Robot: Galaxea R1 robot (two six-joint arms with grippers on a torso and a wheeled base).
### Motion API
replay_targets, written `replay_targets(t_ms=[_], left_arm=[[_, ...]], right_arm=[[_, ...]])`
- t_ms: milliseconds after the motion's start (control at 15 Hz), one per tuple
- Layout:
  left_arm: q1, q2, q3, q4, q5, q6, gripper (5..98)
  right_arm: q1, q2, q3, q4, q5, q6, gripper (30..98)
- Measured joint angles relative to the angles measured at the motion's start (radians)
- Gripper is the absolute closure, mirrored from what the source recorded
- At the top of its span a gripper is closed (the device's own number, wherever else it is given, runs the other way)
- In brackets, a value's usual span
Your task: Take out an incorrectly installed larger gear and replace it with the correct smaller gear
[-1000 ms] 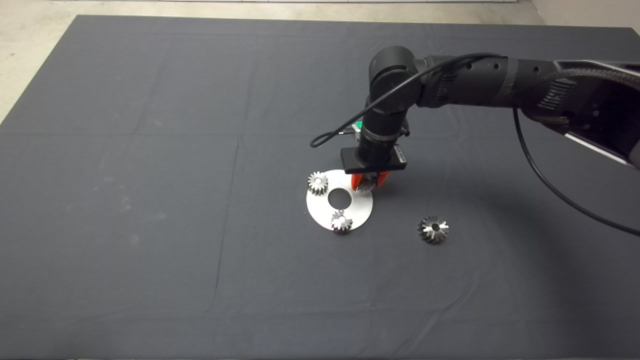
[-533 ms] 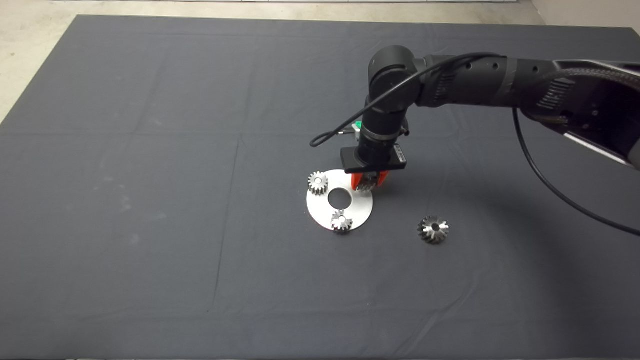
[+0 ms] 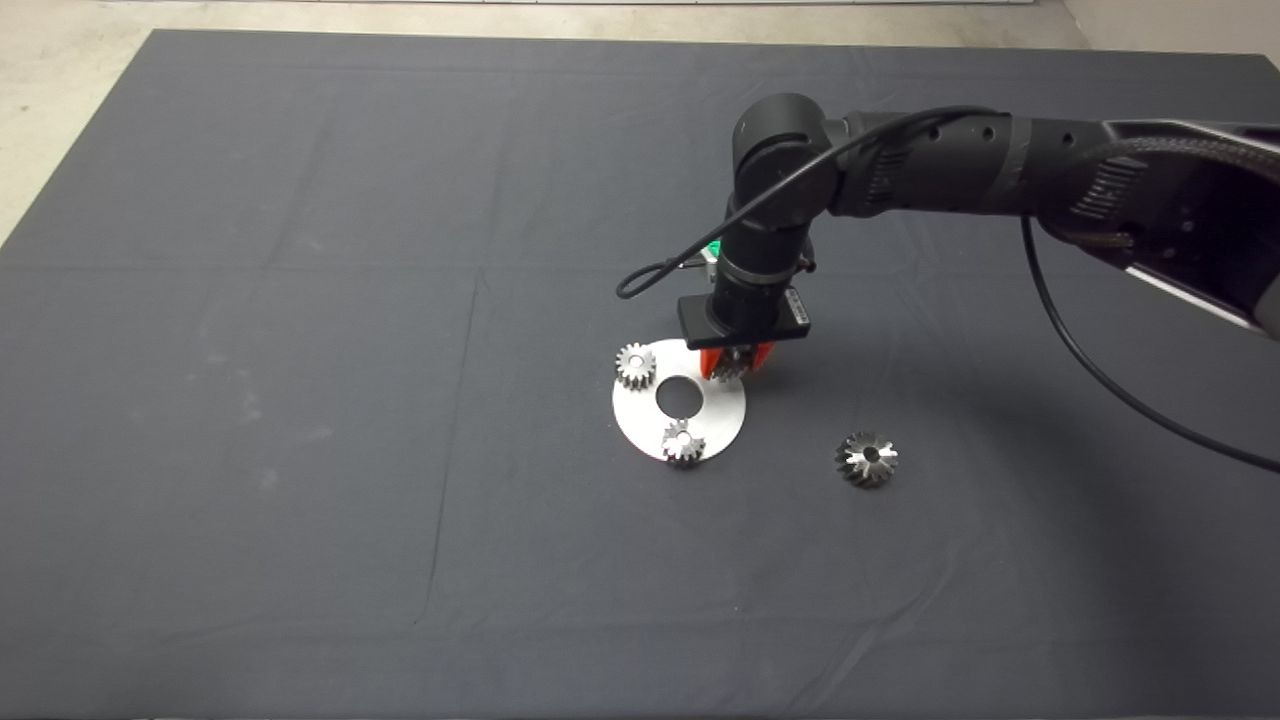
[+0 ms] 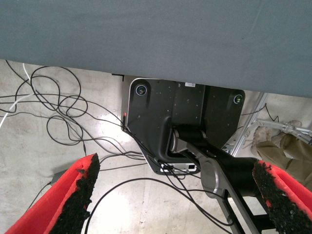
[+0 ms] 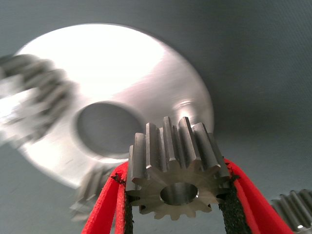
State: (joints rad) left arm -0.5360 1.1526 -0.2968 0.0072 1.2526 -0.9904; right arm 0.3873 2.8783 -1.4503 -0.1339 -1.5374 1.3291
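Note:
My right gripper (image 3: pixel 736 362) is shut on the smaller gear (image 3: pixel 732 371), holding it at the far right part of the round silver plate (image 3: pixel 722 415). In the right wrist view the smaller gear (image 5: pixel 178 173) sits squeezed between the two red fingers (image 5: pixel 105 204), with the plate (image 5: pixel 122 68) and its centre hole behind it. Whether the gear touches the plate I cannot tell. The larger gear (image 3: pixel 866 460) lies on the mat to the right of the plate, apart from it. My left gripper (image 4: pixel 178 195) is parked out of the head view, open and holding nothing.
Two brighter silver small gears stand on the plate, one at its far left (image 3: pixel 634 365) and one at its near edge (image 3: pixel 683 442). A black cable (image 3: pixel 660 272) loops off the right wrist. The left wrist view shows floor cables and the robot base (image 4: pixel 185 117).
The right arm has shifted slightly to the left with the smaller gear held in its fingers. The plate, its two gears and the larger gear have not moved.

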Motion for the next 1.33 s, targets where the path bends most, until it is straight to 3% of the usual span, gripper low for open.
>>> replay_targets(t_ms=[267, 400, 667, 1333], left_arm=[[0.000, 0.000, 0.000, 0.000, 0.000, -0.003, 24.2], [0.000, 0.000, 0.000, 0.000, 0.000, -0.003, 24.2], [0.000, 0.000, 0.000, 0.000, 0.000, -0.003, 24.2], [0.000, 0.000, 0.000, 0.000, 0.000, -0.003, 24.2]], right_arm=[[0.119, 0.000, 0.055, 0.013, 0.007, 0.007, 92.5], [0.142, 0.000, 0.062, 0.018, 0.007, 0.011, 92.5], [0.134, 0.000, 0.055, 0.030, 0.007, 0.011, 92.6], [0.033, 0.000, -0.015, 0.023, 0.007, 0.000, 92.7]])
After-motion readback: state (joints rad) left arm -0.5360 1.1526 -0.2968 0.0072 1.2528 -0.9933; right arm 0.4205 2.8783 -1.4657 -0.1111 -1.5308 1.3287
